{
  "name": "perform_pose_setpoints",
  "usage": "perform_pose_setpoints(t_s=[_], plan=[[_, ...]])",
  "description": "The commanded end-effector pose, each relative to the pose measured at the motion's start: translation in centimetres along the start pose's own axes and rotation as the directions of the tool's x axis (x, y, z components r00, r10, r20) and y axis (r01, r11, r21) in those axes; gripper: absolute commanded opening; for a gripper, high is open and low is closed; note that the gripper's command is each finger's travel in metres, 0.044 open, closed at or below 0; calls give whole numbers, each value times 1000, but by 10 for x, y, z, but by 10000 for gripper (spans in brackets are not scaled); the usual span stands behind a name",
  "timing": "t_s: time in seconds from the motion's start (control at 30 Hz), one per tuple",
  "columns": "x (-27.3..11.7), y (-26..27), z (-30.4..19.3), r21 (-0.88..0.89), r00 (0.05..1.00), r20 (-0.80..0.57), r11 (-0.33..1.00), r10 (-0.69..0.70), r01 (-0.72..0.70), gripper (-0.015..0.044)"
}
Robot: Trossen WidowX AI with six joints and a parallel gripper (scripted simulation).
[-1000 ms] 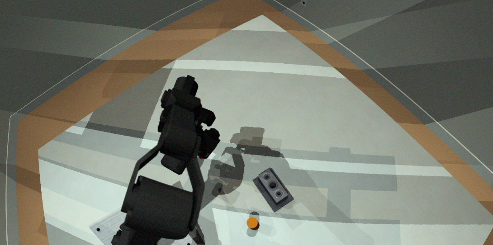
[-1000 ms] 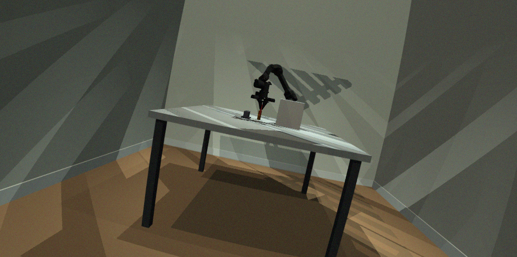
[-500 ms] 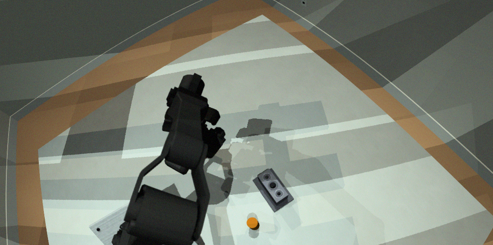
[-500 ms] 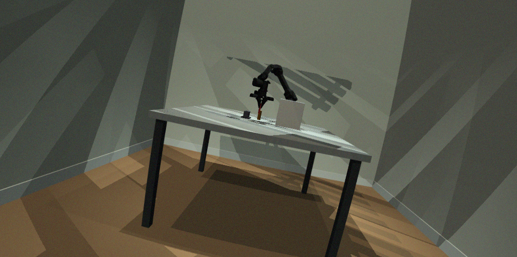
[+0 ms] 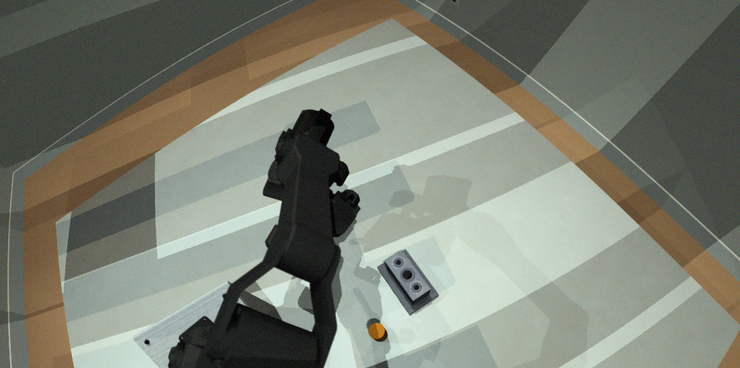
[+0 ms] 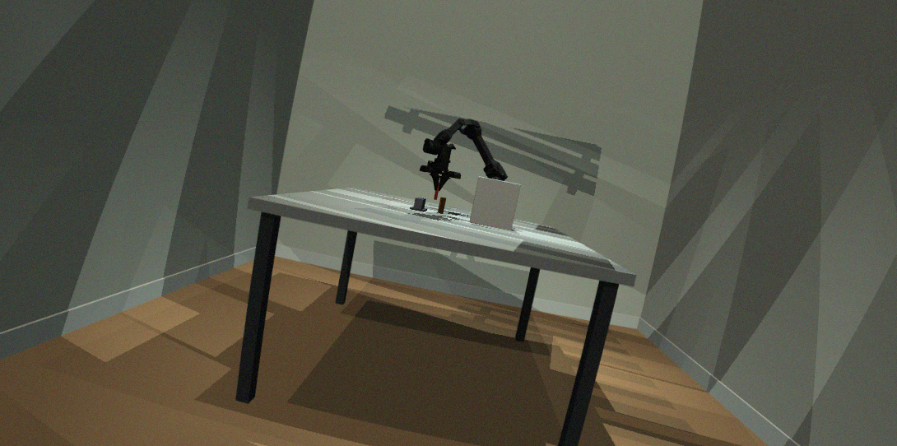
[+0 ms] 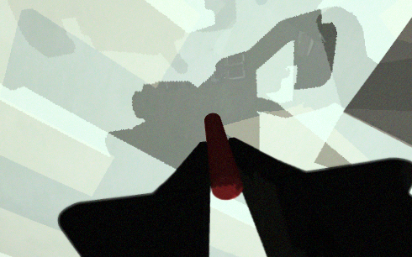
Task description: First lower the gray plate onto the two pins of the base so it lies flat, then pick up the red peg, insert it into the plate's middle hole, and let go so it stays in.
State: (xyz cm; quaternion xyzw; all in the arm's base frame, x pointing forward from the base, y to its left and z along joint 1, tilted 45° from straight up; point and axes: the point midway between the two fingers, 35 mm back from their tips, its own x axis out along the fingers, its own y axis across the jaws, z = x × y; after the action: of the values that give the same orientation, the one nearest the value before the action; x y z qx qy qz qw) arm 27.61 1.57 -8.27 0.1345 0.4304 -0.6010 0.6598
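Note:
The gray plate (image 5: 409, 280) (image 6: 420, 202) sits on the darker base (image 5: 413, 308) (image 6: 415, 209) and looks level. Its two outer holes line up with the base's pins. Its middle hole (image 5: 407, 274) shows dark and empty. My gripper (image 6: 437, 186) (image 7: 218, 146) is shut on the red peg (image 6: 436, 194) (image 7: 222, 172). The peg hangs nearly upright below the fingers, above the table and to the right of the base in the exterior view. In the top view the arm hides the peg and fingertips. The wrist view shows neither plate nor base.
An orange cylinder (image 5: 376, 330) (image 6: 442, 205) stands on the table (image 5: 497, 230) (image 6: 376, 223) close to the base. A pale upright block (image 6: 494, 202) stands in front of the arm's foot in the exterior view. A pale metallic slab (image 5: 176, 322) lies partly under the arm.

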Motion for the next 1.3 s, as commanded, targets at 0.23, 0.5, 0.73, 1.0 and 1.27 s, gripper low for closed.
perform_pose_setpoints(t_s=[0.23,0.5,0.73,1.0,1.27], plan=[[-3,7,33,-1,1000,1,1000,10,-10,0],[-4,10,55,1,1000,1,1000,12,-12,0],[-5,12,76,3,1000,4,1000,12,-12,0],[-5,11,100,5,1000,8,1000,10,-10,0],[-4,9,125,8,1000,14,1000,6,-6,0]])
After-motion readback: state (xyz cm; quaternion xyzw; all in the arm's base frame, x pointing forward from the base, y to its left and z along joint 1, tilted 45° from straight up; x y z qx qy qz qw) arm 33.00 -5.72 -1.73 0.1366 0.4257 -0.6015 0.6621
